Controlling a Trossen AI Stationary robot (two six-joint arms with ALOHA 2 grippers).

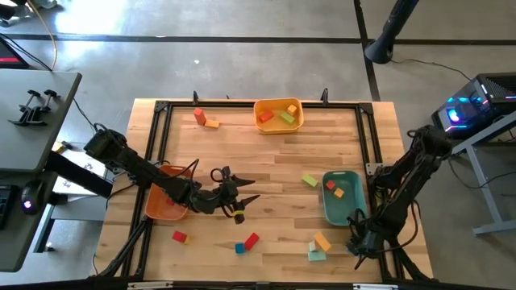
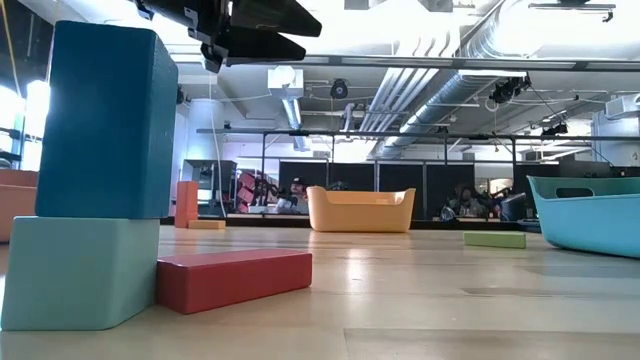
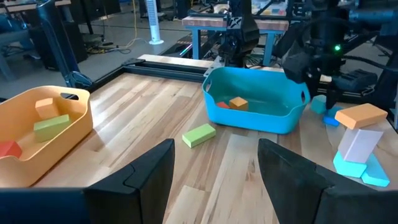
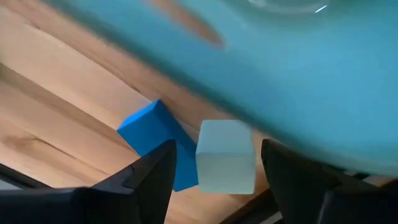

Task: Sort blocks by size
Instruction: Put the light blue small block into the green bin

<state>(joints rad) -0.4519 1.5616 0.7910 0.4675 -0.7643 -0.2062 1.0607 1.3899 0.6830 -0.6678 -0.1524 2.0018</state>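
Note:
My left gripper [image 1: 240, 199] is open and empty above the table's middle, next to the orange tray [image 1: 161, 211]; it also shows in the left wrist view [image 3: 214, 168]. My right gripper [image 1: 359, 242] is open by the near right corner of the teal tray [image 1: 352, 211]. In the right wrist view [image 4: 216, 152] its fingers stand on either side of a pale teal cube [image 4: 225, 155] without visibly touching it. A blue block [image 4: 152, 130] lies beside the cube. A green block [image 1: 310, 181] lies alone on the table. A stack topped by an orange block [image 3: 360, 115] stands near the front edge.
The yellow tray [image 1: 278, 125] at the far edge holds red, green and orange blocks. The teal tray holds a red and an orange block [image 3: 238, 102]. Loose blocks lie far left [image 1: 205, 120] and near the front [image 1: 179, 237], [image 1: 250, 241]. A black frame [image 1: 157, 109] rims the table.

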